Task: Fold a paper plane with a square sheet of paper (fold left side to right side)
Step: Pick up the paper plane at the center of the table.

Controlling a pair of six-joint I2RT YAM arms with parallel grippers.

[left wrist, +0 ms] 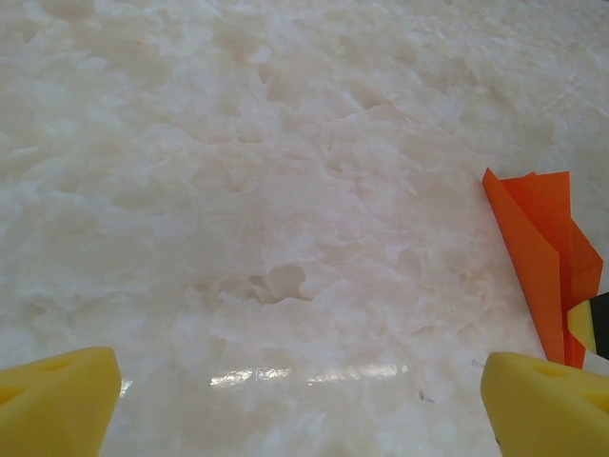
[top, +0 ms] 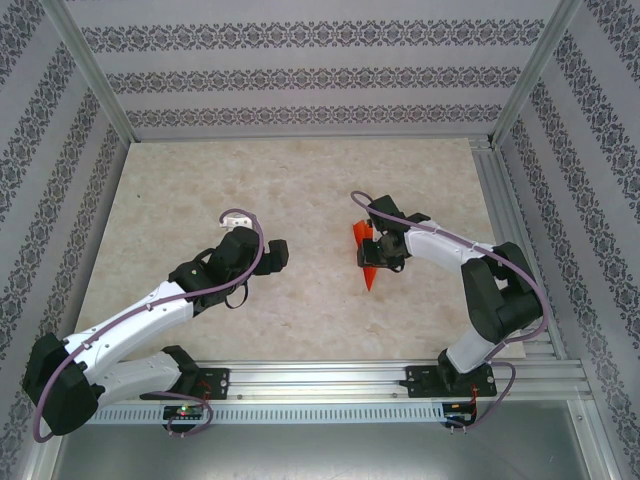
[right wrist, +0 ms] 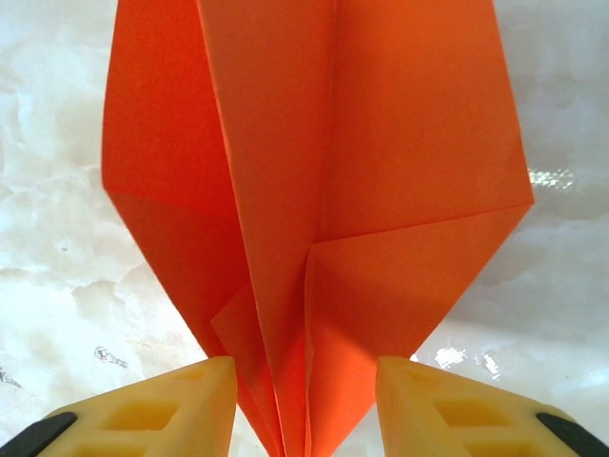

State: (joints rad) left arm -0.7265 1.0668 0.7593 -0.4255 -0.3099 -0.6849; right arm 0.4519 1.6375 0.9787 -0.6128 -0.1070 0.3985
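From above, the paper plane (top: 367, 262) lies mid-table (top: 200, 200), nose toward the arms, under the right claw (top: 386, 250). The right wrist view adds its folds, the narrow end between fingers (right wrist: 152, 409) set apart; whether they grip it, I cannot tell. The left claw (left wrist: 304, 409) is spread over bare table, with the plane well off to its right.

Both ends of the paper plane (right wrist: 314, 190) beyond the right wrist view's top and bottom edges.
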